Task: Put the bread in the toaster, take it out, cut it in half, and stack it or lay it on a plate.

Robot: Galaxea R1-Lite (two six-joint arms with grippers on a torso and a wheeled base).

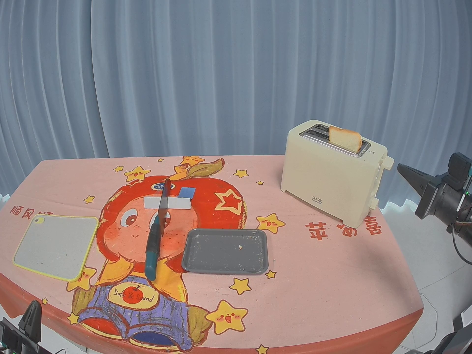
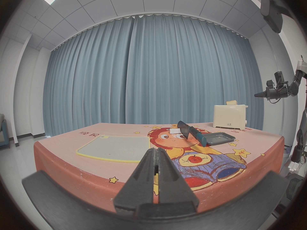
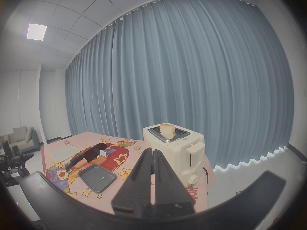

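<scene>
My left claw (image 2: 156, 151) and right claw (image 3: 153, 150) are both pressed together, empty. If I reach like this, I may push the bread (image 1: 345, 138) deeper into the toaster (image 1: 329, 178).

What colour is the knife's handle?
The knife handle is teal; the head view shows it best.

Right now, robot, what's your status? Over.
Left gripper shut, empty. Right gripper shut, empty. Bread poking up from toaster slot. Knife and tray lie apart from it.
</scene>
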